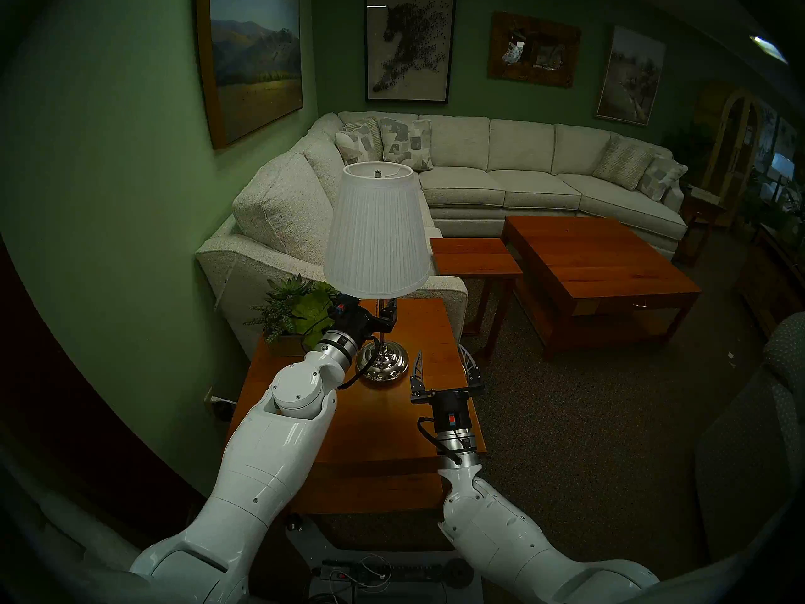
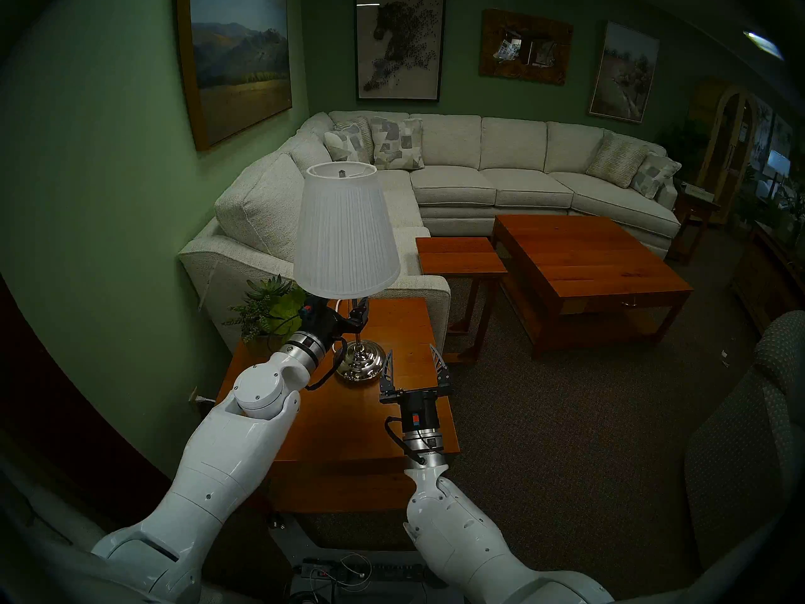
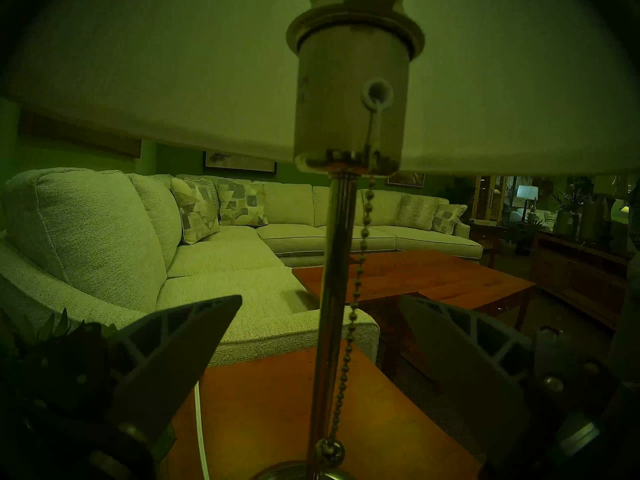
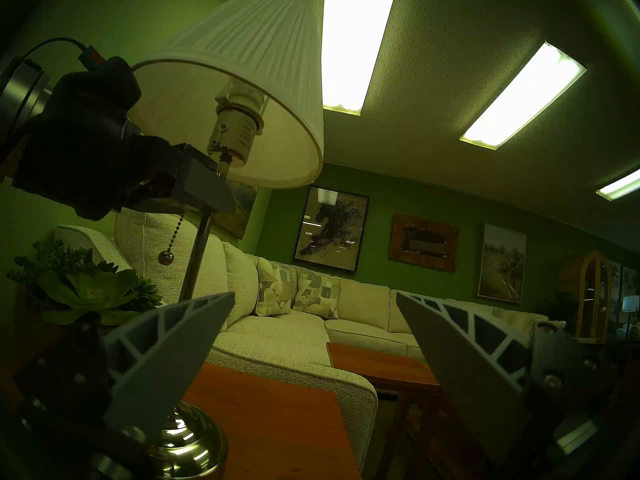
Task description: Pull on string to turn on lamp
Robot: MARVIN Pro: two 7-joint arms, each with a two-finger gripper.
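Beaded metal string (image 3: 358,282) hangs from the lamp (image 1: 377,232) socket beside the chrome stem, ending in a small knob. Left gripper (image 3: 320,330) straddles stem and string, fingers spread, gripping nothing. Right gripper (image 1: 444,367) gapes empty over the wooden side table (image 1: 392,433).

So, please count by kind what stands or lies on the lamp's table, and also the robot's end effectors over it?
Lamp: 1
Potted plant: 1
White power cord: 1
End effectors: 2, the left end effector and the right end effector, both open
Total: 5
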